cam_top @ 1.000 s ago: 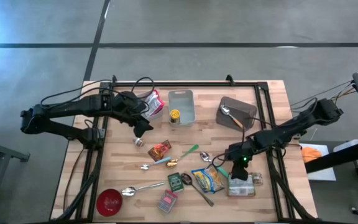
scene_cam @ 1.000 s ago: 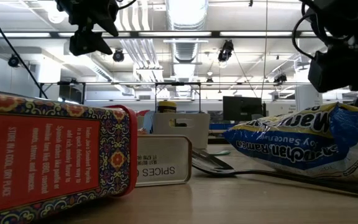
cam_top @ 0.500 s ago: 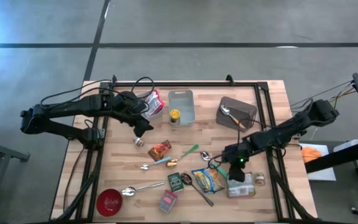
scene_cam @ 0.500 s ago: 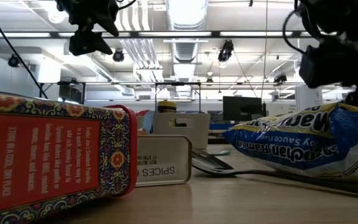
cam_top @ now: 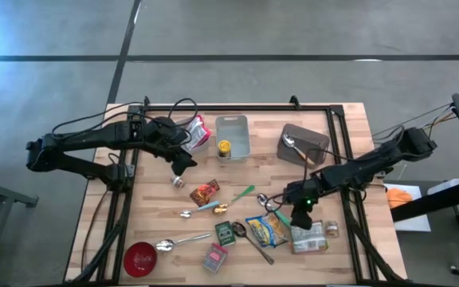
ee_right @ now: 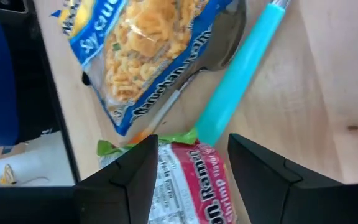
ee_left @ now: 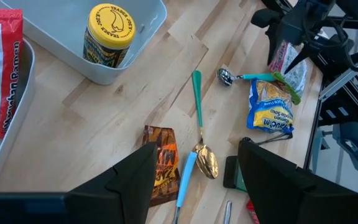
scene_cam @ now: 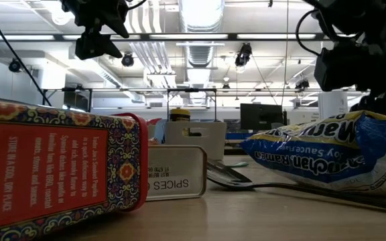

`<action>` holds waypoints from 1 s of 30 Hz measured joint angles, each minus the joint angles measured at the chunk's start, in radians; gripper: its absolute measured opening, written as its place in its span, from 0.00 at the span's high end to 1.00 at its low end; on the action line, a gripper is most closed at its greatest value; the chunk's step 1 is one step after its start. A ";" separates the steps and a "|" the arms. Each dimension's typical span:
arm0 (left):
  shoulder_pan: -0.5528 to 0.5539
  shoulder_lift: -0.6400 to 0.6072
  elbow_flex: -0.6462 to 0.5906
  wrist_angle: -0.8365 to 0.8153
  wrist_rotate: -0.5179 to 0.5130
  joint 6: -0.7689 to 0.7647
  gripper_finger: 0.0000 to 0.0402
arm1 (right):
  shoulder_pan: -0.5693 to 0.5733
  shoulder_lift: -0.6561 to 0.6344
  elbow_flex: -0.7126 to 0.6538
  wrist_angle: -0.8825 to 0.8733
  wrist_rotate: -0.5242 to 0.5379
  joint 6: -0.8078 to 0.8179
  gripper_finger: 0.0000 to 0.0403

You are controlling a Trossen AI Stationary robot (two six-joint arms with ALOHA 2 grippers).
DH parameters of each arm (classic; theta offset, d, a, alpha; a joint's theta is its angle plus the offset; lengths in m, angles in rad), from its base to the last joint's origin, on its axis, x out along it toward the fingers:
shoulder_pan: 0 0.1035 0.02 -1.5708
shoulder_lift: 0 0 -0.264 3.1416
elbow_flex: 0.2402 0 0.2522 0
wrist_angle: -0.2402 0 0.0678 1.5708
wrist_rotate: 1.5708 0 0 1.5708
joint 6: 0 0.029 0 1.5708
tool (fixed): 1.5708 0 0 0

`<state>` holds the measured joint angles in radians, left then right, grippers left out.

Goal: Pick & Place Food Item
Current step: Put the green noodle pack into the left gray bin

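A red and green ramen packet (cam_top: 309,237) lies flat on the table at the near right, beside a blue soy-sauce ramen packet (cam_top: 268,229). My right gripper (cam_top: 298,212) hangs open just above them. In the right wrist view its fingers stand over the red packet's (ee_right: 188,177) end, near a teal-handled spoon (ee_right: 238,71) and the blue packet (ee_right: 135,62). I cannot tell whether they touch anything. My left gripper (cam_top: 183,164) hovers open over the far-left part of the table, above a brown snack packet (ee_left: 160,165).
At the back are a white bin (cam_top: 237,123) holding a yellow-lidded jar (cam_top: 225,148), a grey tray (cam_top: 313,139) with a spoon, and a tray with a red ramen packet (cam_top: 198,131). Spoons, spice tins (cam_top: 227,232) and a red bowl (cam_top: 140,257) lie across the near half.
My right gripper has crept a little toward the table's left edge, uncovering more of the red ramen packet, which has stayed flat in place. The gap between its fingers is unchanged.
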<state>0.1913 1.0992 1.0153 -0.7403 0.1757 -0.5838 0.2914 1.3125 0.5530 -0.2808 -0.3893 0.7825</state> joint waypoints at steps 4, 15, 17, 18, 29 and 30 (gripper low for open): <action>0.000 0.000 0.000 0.000 0.000 0.000 0.43 | -0.002 0.026 -0.001 0.004 -0.011 -0.022 0.52; 0.000 0.000 0.000 0.000 0.000 0.000 0.43 | -0.005 0.094 -0.001 0.044 -0.076 -0.027 0.52; 0.000 0.000 0.000 0.000 0.000 0.000 0.43 | -0.005 0.111 -0.001 0.057 -0.084 -0.027 0.52; 0.000 0.000 0.000 0.000 0.000 0.000 0.43 | -0.005 0.121 -0.001 0.062 -0.088 -0.027 0.52; 0.000 0.000 0.000 0.000 0.000 0.003 0.43 | -0.004 0.156 -0.002 0.078 -0.090 -0.027 0.63; 0.000 0.000 0.000 0.000 0.000 0.004 0.43 | -0.004 0.157 -0.002 0.078 -0.089 -0.028 0.67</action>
<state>0.1913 1.0992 1.0153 -0.7403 0.1761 -0.5797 0.2871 1.4700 0.5514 -0.2028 -0.4786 0.7548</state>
